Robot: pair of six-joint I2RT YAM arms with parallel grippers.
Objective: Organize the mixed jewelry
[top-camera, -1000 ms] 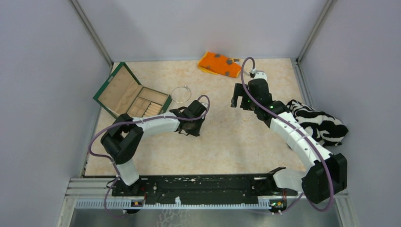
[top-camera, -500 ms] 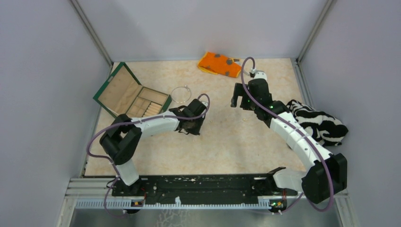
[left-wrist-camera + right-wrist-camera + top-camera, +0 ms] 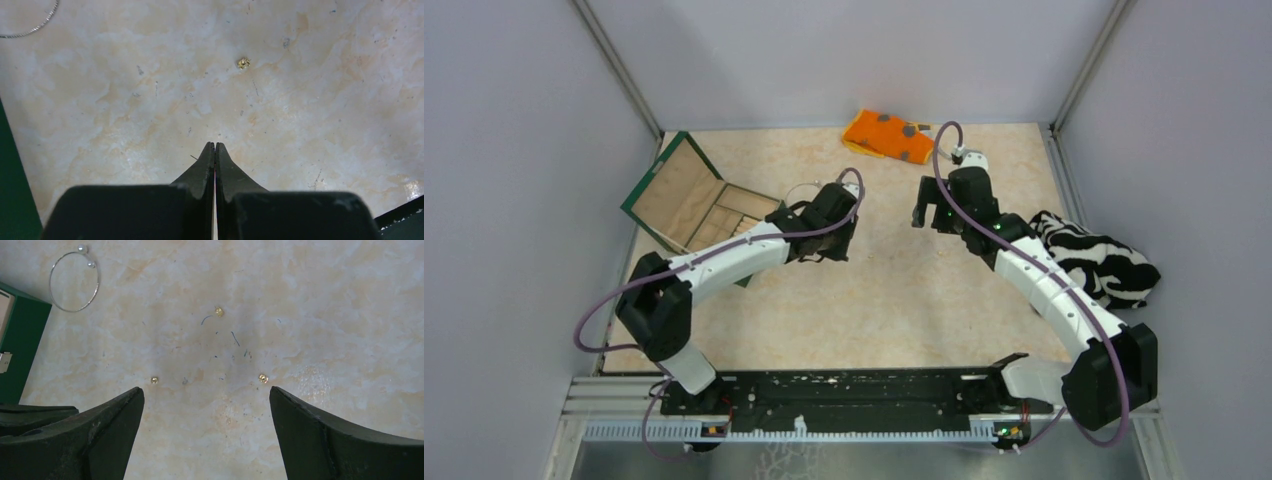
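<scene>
Top view: the table (image 3: 904, 320) carries an open green box (image 3: 689, 195) near its left edge, an orange cloth (image 3: 887, 135) at the far edge and a striped cloth (image 3: 1099, 262) at the right edge. We see no jewelry in the box compartments from here, and the pieces on the table are too small to tell. The left gripper (image 3: 822, 252) hangs just beside the box's right corner, and the right gripper (image 3: 932, 218) hangs toward the middle of the table's far half. Left wrist view: the jaws are pressed together with no gap showing, above bare table. We cannot tell whether anything tiny is pinched at the tips. One gold stud (image 3: 243, 62) lies loose ahead of them, an arc of the bangle (image 3: 30, 31) shows at the upper left, and the box wall runs down the left edge. Right wrist view: the jaws are spread wide, holding and touching nothing. Between and beyond them three studs (image 3: 218, 311) (image 3: 154, 379) (image 3: 263, 378) lie apart on the table, and the whole bangle lies beside the box, outside it. Our reckoning: the sorting is barely begun, with the bangle and at least three studs left to box.
</scene>
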